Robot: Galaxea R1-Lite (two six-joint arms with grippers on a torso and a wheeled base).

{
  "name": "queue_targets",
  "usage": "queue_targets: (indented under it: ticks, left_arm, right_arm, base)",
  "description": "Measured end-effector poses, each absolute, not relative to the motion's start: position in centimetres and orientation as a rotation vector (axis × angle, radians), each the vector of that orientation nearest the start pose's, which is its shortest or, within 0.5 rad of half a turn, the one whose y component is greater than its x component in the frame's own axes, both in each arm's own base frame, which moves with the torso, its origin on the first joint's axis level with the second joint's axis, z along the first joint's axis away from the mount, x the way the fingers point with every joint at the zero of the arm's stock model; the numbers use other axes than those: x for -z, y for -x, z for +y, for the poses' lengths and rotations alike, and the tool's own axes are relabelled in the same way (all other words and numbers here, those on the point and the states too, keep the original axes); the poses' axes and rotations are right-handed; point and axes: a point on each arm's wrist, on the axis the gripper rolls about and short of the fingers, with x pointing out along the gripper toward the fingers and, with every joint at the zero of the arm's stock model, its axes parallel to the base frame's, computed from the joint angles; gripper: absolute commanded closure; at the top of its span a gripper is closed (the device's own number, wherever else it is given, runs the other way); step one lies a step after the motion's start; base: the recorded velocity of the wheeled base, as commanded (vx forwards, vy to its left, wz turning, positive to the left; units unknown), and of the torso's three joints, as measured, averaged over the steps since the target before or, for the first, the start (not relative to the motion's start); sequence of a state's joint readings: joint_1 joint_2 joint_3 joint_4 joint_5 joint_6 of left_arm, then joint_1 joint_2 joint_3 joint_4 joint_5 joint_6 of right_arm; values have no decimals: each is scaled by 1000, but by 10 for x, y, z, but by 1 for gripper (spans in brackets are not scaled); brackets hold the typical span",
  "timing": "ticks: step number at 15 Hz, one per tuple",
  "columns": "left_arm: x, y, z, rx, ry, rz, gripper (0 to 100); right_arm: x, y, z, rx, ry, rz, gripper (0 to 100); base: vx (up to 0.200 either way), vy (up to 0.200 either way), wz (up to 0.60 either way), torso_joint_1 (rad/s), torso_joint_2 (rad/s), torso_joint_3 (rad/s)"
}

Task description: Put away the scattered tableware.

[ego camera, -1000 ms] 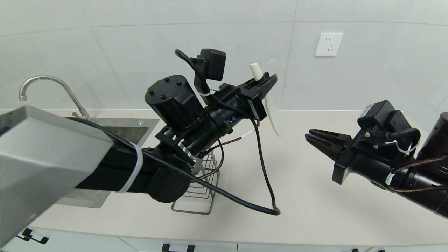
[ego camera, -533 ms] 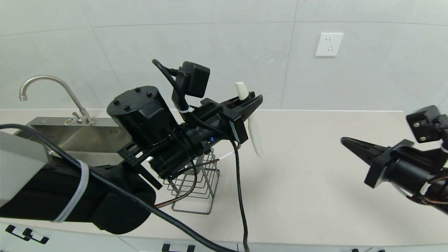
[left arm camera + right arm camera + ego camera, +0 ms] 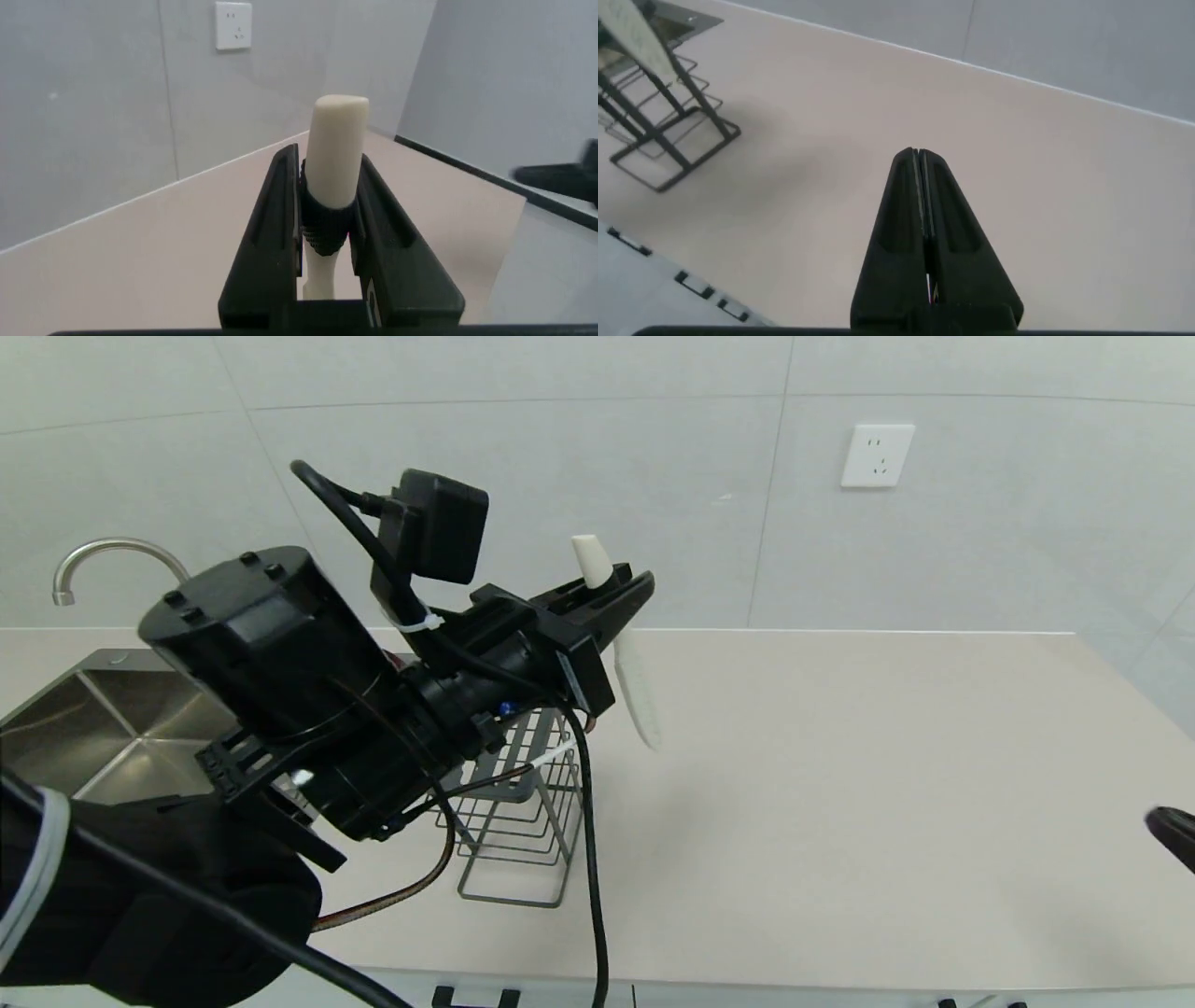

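**Drop the utensil into the rack, flat end first**

The left gripper (image 3: 611, 593) pinches a white utensil (image 3: 638, 695) near the top of its handle. The jaws are shut on it, and its flat end hangs down at a slight tilt. It is in the air above the bench (image 3: 840, 756), up and to the right of the wire rack (image 3: 523, 831), which stands beside the sink (image 3: 121, 728).

The step in hand looks like the carry to the rack. It should go best if the hanging tip is brought right over a gap between the wires before any descent, then lowered straight. The jaws should spread only once the tip is well inside. The tilt could catch the tip on a wire and twist the utensil in the grip. The arm's cable also hangs close to the rack and may snag.

The right gripper (image 3: 920, 163), jaws pressed together and empty, is well apart at the far right.
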State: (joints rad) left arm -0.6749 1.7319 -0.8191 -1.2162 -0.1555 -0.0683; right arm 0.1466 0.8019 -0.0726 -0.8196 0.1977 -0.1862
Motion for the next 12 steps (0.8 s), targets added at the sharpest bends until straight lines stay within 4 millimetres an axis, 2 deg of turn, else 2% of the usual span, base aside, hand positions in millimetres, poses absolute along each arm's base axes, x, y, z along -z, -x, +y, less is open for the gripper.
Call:
queue_targets:
  ticks: [3, 5, 9, 12]
  left_arm:
    - [-243, -239, -191, 790, 125, -312, 100]
    - [-245, -238, -188, 784, 125, -320, 100]
    - [-248, -245, -176, 759, 106, -340, 100]
    - [-254, -249, -162, 808, 42, -391, 100]
  right_arm:
    - [-143, -18, 6, -285, 231, -185, 100]
    - [-120, 6, 5, -243, 219, -189, 100]
    - [-81, 20, 1, -28, 13, 1, 100]
    - [-77, 22, 0, 10, -37, 1, 100]
  base:
    - [0, 0, 0, 0, 0, 0]
    - [0, 0, 0, 0, 0, 0]
    - [0, 0, 0, 13, -2, -1]
    - [0, 0, 0, 19, 2, 1]
